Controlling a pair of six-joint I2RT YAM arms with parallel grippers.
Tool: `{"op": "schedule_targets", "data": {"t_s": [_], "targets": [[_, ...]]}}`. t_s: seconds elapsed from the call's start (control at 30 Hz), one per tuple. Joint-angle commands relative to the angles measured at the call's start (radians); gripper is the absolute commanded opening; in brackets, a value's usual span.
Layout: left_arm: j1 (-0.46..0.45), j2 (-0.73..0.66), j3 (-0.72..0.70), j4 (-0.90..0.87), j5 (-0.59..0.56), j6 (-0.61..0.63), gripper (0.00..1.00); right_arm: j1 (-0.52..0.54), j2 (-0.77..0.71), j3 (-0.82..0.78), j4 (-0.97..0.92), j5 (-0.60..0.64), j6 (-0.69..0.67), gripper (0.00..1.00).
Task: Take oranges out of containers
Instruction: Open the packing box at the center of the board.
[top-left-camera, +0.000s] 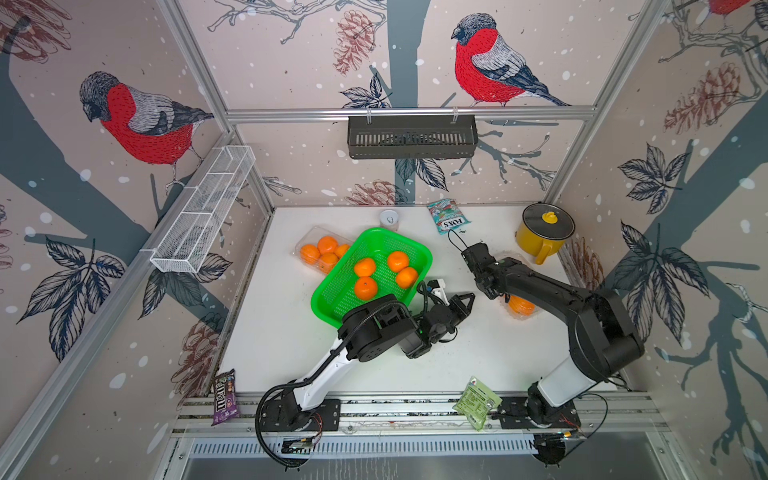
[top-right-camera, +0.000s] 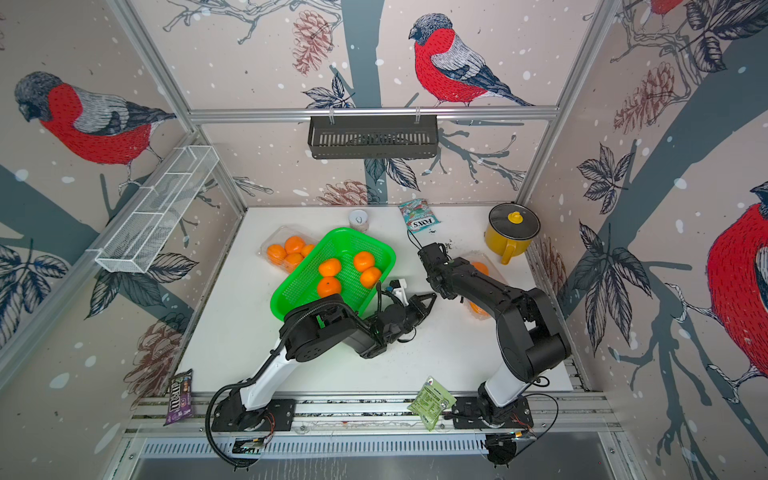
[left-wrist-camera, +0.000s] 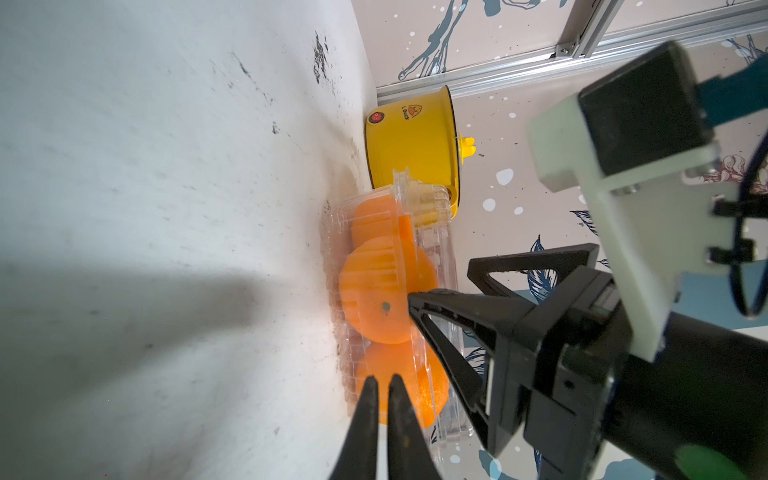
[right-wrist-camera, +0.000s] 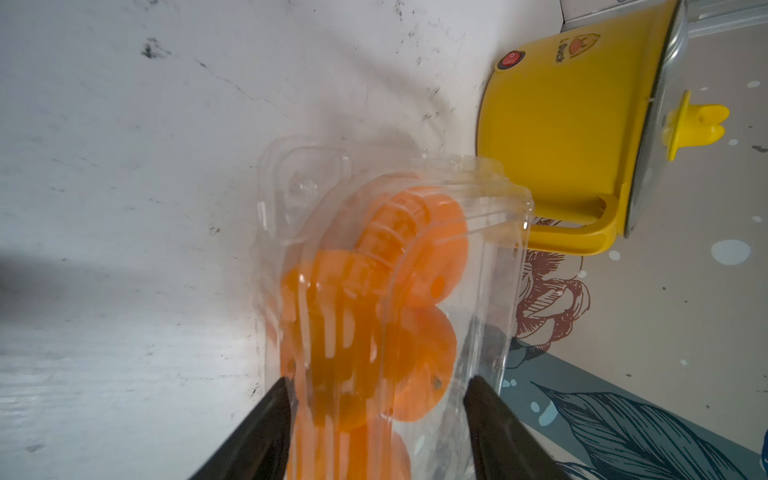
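The clamshell by the pot (right-wrist-camera: 303, 183) lies on the scuffed white table (top-left-camera: 291, 353), right of centre in both top views and mostly hidden under the right arm. Its oranges (right-wrist-camera: 419, 353), at least three, show through the thin ribbed clear plastic, with the lid over them. The right gripper (right-wrist-camera: 380, 380) is spread wide, one black finger on either side of this box. Whether the fingers press on it cannot be told. The left gripper (left-wrist-camera: 382, 380) is pressed together and empty, pointing at the same box from nearby.

The clamshell by the tray (top-left-camera: 305, 241), at the table's upper left, holds four more oranges (top-left-camera: 327, 244). The green tray (top-left-camera: 376, 233), a perforated plastic basket, overlaps its edge and carries four loose oranges (top-left-camera: 365, 267).

The yellow pot (top-left-camera: 540, 241), glass-lidded, stands just beyond the first box with its handle toward it. A small can (top-left-camera: 389, 219) and a sweets bag (top-left-camera: 449, 216) sit along the table's upper edge.
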Motion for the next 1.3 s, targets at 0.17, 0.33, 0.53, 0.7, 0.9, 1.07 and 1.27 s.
{"op": "schedule_targets", "data": {"t_s": [0.17,0.33,0.53,0.7,0.9,1.07,1.27], "targets": [[0.003,0.003,-0.003,0.057,0.009,-0.003,0.09,0.01,0.062,0.014,-0.001,0.089,0.034,0.5],[0.003,-0.002,-0.005,0.055,0.01,-0.001,0.13,0.018,0.063,0.034,-0.022,0.085,0.045,0.25],[0.003,-0.009,-0.003,0.05,0.022,0.007,0.25,0.016,-0.038,0.027,-0.027,-0.027,0.062,0.12],[0.002,-0.024,-0.003,0.035,0.033,0.024,0.33,0.019,-0.106,-0.007,-0.023,-0.104,0.074,0.06],[-0.004,-0.054,-0.024,0.05,0.047,0.037,0.39,0.045,-0.145,-0.051,-0.027,-0.184,0.13,0.06],[-0.011,-0.08,-0.021,0.036,0.07,0.056,0.42,0.058,-0.177,-0.081,-0.016,-0.247,0.164,0.06],[-0.021,-0.058,0.047,-0.034,0.085,0.059,0.42,0.058,-0.217,-0.073,-0.027,-0.303,0.173,0.05]]}}
